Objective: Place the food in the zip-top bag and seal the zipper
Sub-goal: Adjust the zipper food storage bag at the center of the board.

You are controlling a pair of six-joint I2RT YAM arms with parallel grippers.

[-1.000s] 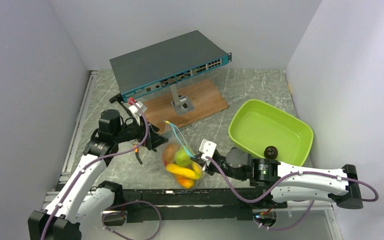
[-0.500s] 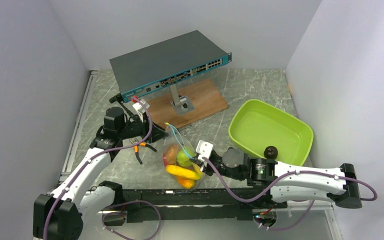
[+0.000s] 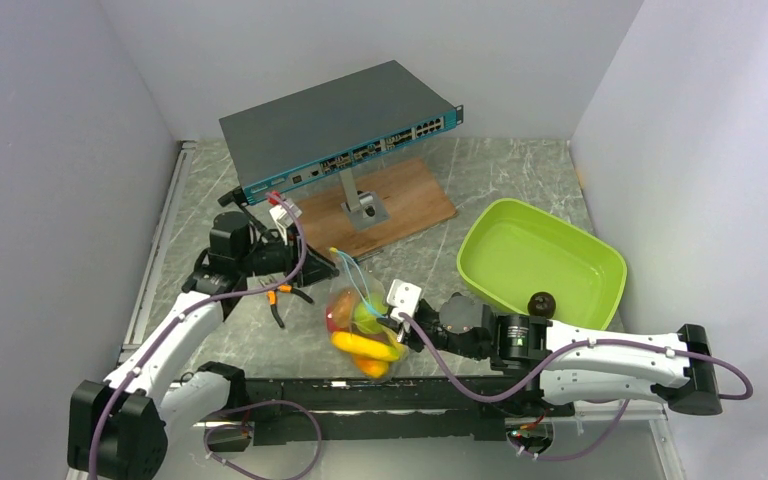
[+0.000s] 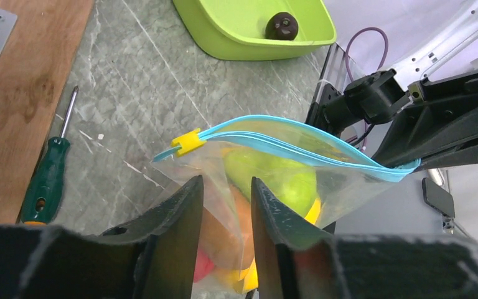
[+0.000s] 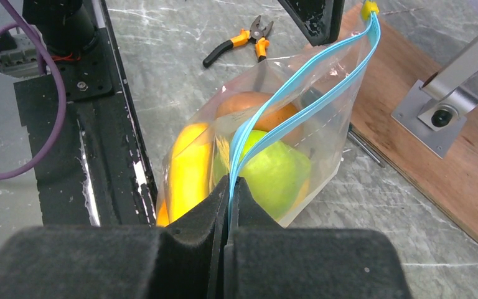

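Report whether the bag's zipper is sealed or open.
Open. The two teal strips of the zipper bow apart between the yellow slider at one end and the right gripper pinching the other.

Left arm (image 3: 175, 340) reaches forward and inward; left gripper (image 4: 225, 190) has its jaws narrowly apart. Right arm (image 3: 610, 362) lies low, pointing leftward; right gripper (image 5: 229, 187) has its jaws pressed together.
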